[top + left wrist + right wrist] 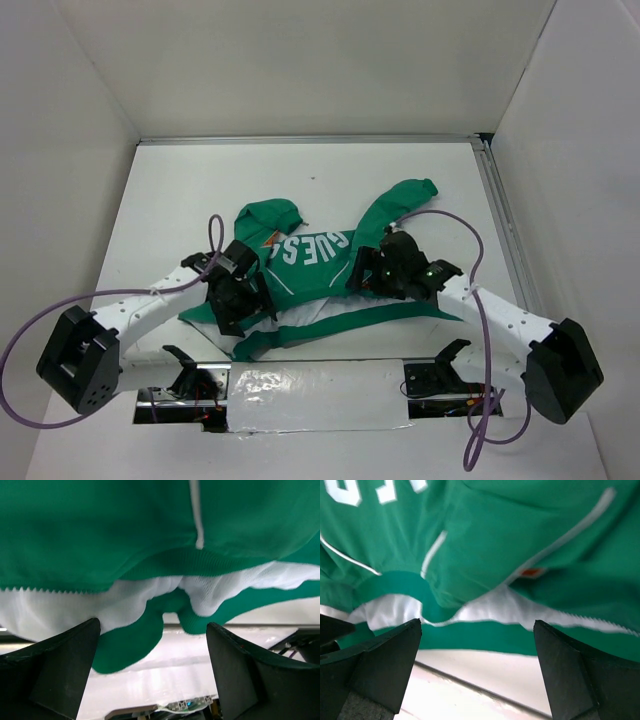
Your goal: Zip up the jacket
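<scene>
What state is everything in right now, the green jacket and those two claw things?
jacket: crumpled on the table, lettered back up, zip partly in view, held by neither gripper.
left gripper: open, empty, at the jacket's hem.
right gripper: open, empty, at the jacket's hem.

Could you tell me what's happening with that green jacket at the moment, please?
Two robot arms are working on a small green jacket that lies crumpled on the white table, back side up with its lettering showing. The left pincer and the right pincer both stand open at the jacket's near hem, where white lining shows. Neither holds any cloth. The zip is only partly in view, so I can't tell how far it is closed.
</scene>
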Controlling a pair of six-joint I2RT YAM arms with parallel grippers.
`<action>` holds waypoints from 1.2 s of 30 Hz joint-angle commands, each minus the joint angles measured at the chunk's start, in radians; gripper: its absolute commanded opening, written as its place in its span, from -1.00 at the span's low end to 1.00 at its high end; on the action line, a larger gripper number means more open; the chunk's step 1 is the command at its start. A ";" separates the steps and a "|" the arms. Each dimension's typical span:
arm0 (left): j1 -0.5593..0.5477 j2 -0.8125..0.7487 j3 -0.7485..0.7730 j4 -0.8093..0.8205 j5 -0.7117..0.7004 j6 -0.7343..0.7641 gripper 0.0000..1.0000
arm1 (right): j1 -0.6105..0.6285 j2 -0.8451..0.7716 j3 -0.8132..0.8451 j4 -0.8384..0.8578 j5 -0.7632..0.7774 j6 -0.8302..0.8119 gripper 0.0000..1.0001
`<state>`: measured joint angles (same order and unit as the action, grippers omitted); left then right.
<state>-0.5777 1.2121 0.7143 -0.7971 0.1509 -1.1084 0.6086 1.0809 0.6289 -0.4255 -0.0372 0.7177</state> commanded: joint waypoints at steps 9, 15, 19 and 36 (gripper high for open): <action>-0.004 0.106 0.143 0.107 -0.114 -0.016 0.99 | 0.025 0.180 0.058 0.203 -0.001 0.055 0.96; 0.047 0.194 0.172 0.144 -0.120 0.009 0.99 | 0.020 0.244 0.083 0.215 -0.015 0.062 0.71; 0.050 0.276 0.192 0.162 -0.117 0.016 0.04 | 0.020 0.232 0.077 0.231 -0.020 0.075 -0.10; -0.103 -0.230 0.320 0.187 -0.070 0.144 -1.00 | 0.177 -0.347 0.178 -0.033 0.201 0.051 -1.00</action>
<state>-0.6662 1.0740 0.9958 -0.6296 0.0402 -1.0100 0.7547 0.8551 0.7460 -0.3763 0.0761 0.7654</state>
